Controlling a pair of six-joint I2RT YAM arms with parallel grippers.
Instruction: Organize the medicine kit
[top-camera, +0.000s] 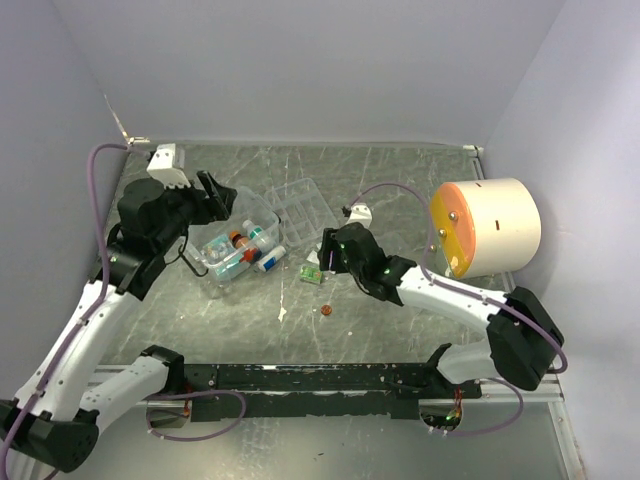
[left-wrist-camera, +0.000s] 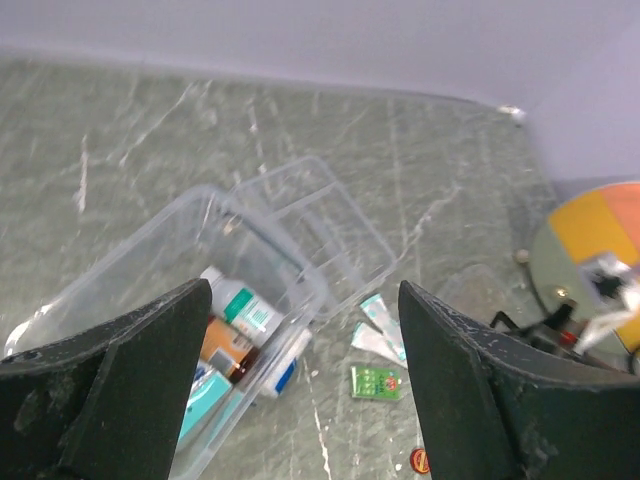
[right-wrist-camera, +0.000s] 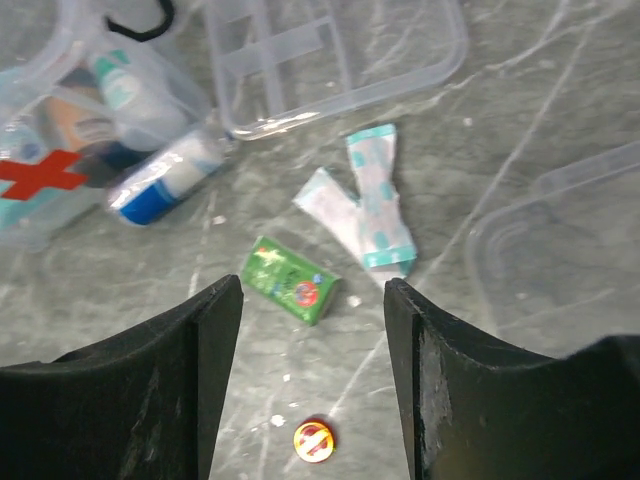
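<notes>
Right wrist view, stock of scene.
- right gripper (right-wrist-camera: 312, 288): fingers apart, nothing betw them, hovering over small green flat packet (right-wrist-camera: 290, 279).
- Key relation: packet lies directly below, betw the fingertips. Its long axis runs diag, upper-left to lower-right, closer to the closing line than across it, so a wrist turn prob needed to pinch the short side. Right arm far nearer than left.
- small clear plastic rectangular medicine kit (right-wrist-camera: 45, 175) w/ red cross: up-left of packet, near, open, bottles inside.
- left gripper (left-wrist-camera: 303, 292): fingers wide, empty, above kit.
- Around: teal-and-white sachets (right-wrist-camera: 372, 200) just right of packet; white tube w/ blue end (right-wrist-camera: 165, 180) on table just outside kit's side wall; clear divided tray (right-wrist-camera: 330, 60) beyond; red-orange round disc (right-wrist-camera: 313, 440) on near side.
- big cream cylinder w/ orange face (top-camera: 485, 228): well apart, no obstruction.
</notes>
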